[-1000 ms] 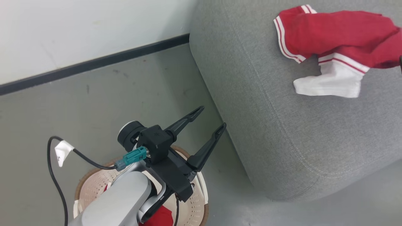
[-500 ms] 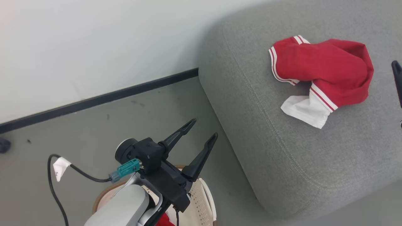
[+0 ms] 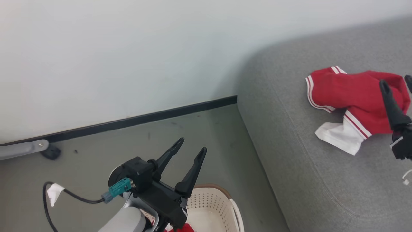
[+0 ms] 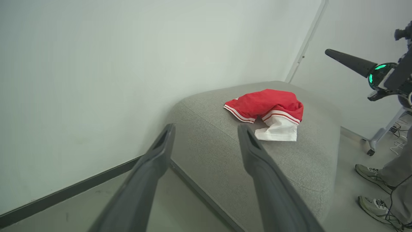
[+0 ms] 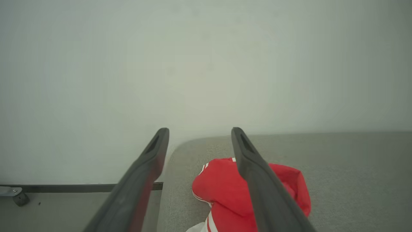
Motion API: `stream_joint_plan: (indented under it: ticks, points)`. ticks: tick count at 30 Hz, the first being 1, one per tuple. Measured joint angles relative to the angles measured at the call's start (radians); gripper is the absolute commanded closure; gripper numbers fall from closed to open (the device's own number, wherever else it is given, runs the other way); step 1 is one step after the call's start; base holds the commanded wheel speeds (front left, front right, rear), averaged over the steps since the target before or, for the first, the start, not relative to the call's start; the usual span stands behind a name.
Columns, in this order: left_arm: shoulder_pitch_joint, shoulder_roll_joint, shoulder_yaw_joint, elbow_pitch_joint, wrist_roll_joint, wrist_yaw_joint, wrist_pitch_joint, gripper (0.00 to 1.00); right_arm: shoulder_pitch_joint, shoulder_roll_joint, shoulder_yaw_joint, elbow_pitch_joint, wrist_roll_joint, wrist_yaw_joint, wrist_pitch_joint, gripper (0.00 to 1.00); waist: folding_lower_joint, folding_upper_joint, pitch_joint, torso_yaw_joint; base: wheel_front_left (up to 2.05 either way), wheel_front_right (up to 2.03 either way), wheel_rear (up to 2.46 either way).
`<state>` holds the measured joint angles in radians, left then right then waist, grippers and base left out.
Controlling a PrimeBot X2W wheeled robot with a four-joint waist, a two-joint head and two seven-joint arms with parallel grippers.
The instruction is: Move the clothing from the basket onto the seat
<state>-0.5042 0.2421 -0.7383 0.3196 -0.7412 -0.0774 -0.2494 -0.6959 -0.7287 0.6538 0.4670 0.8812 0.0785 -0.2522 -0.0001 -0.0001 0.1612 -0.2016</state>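
The beige perforated basket (image 3: 222,206) sits on the floor at the bottom of the head view, with a scrap of red cloth (image 3: 186,228) showing inside it. My left gripper (image 3: 192,145) hovers above the basket, open and empty. The grey seat (image 3: 305,167) fills the right side. A red and white garment (image 3: 351,93) lies on top of it, also seen as the garment (image 4: 267,108) and the garment (image 5: 222,190). My right gripper (image 3: 396,80) is open over the garment's right end. The left gripper (image 4: 206,129) and right gripper (image 5: 200,132) hold nothing.
A white wall with a black baseboard (image 3: 145,117) runs behind. A grey leg with a caster (image 3: 50,151) stands at the left. A cable with a white tag (image 3: 54,194) hangs by my left wrist. A person's shoes (image 4: 370,170) and a wheeled stand (image 4: 381,135) are beyond the seat.
The head camera has swung upward and sideways, so the whole picture shifted. My right gripper has come into view at the right edge over the garment. Both grippers stay open.
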Motion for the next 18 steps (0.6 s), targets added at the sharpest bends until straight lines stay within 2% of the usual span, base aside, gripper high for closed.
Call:
stream_joint_plan:
  ticks: [9,18]
  points:
    - [0.063,0.012,0.049,-0.002,-0.005,0.041,0.000,0.00,0.141,0.009,-0.056,-0.135,0.000,-0.054,0.000,0.00,0.0000,0.0000,-0.051,0.076,0.00,0.00,0.00]
    - [0.163,0.035,0.145,-0.021,-0.015,0.107,0.000,0.00,0.302,0.066,-0.111,-0.225,-0.012,-0.115,-0.001,0.00,0.0000,0.0001,-0.096,0.138,0.00,0.00,0.00]
